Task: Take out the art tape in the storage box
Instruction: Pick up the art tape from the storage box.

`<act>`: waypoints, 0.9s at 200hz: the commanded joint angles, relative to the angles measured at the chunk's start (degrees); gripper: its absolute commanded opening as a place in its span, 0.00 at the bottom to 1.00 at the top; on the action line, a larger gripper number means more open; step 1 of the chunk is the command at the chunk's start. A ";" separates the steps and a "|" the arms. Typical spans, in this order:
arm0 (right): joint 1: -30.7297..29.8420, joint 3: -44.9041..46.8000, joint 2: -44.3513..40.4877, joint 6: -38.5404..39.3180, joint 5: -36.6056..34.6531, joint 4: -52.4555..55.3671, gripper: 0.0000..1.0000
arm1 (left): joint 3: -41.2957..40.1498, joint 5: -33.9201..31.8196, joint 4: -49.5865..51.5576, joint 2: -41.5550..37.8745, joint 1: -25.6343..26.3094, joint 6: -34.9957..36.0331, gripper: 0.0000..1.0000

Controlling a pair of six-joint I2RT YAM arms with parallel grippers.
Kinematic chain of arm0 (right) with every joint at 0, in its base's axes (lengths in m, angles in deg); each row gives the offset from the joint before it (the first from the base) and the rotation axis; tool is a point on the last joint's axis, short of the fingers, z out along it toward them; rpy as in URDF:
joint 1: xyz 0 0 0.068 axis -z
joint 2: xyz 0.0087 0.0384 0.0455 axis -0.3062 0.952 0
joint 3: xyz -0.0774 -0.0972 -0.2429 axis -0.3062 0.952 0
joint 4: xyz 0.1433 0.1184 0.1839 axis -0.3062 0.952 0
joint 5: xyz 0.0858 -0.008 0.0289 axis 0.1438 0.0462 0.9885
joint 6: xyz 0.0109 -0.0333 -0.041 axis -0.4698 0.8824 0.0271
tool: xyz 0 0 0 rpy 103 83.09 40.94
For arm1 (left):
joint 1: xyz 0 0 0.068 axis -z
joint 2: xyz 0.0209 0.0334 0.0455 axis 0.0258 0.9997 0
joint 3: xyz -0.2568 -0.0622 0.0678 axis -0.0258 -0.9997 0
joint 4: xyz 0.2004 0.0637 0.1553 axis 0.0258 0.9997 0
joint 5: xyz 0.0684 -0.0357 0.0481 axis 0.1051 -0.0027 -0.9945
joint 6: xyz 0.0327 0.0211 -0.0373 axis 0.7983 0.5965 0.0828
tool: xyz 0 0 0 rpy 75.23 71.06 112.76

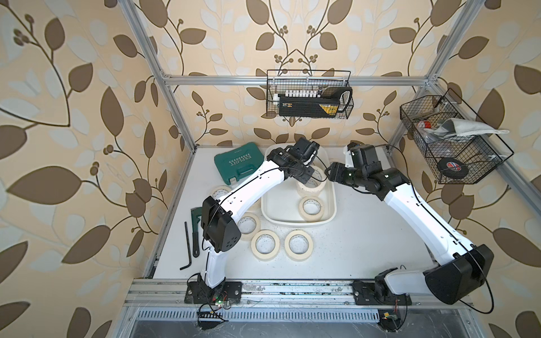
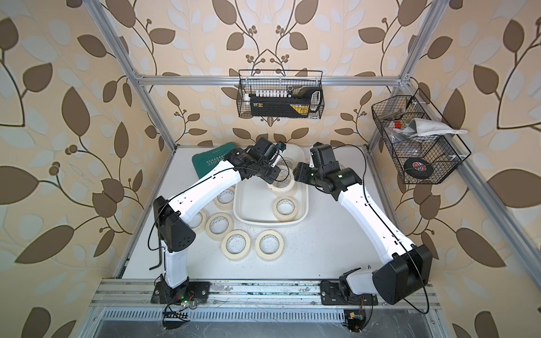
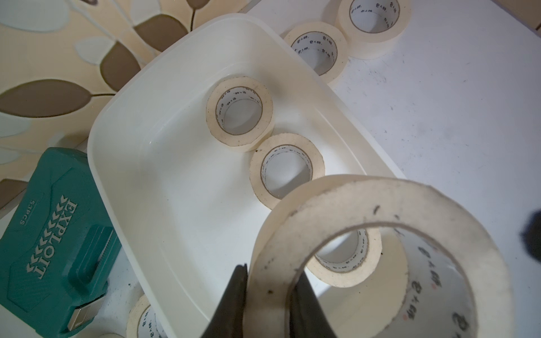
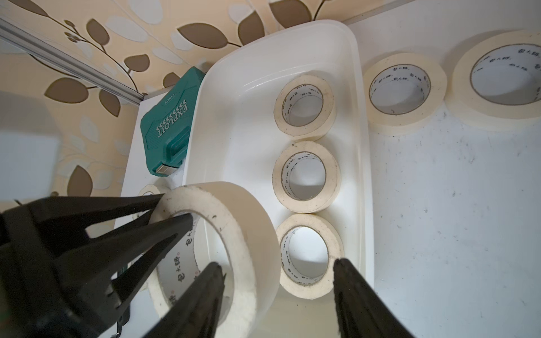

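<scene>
Above the storage box (image 3: 175, 181), the left hand (image 3: 270, 275) is clamping the wall of one art tape roll (image 3: 380, 210) while the right hand (image 4: 278, 263), spread apart, is hovering close beside it, risking a knock that could dislodge the thin pinch.

Both top views look steeply down from overhead on the whole table (image 1: 366, 248); each wrist camera peers close along its own fingers (image 3: 234, 298), sharing the storage box (image 4: 362, 152) just beyond them.
</scene>
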 commanded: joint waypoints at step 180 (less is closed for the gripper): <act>-4.88 -4.79 6.51 2.70 -6.89 3.50 0.00 | 0.57 2.45 -2.65 -4.73 0.13 -2.85 0.63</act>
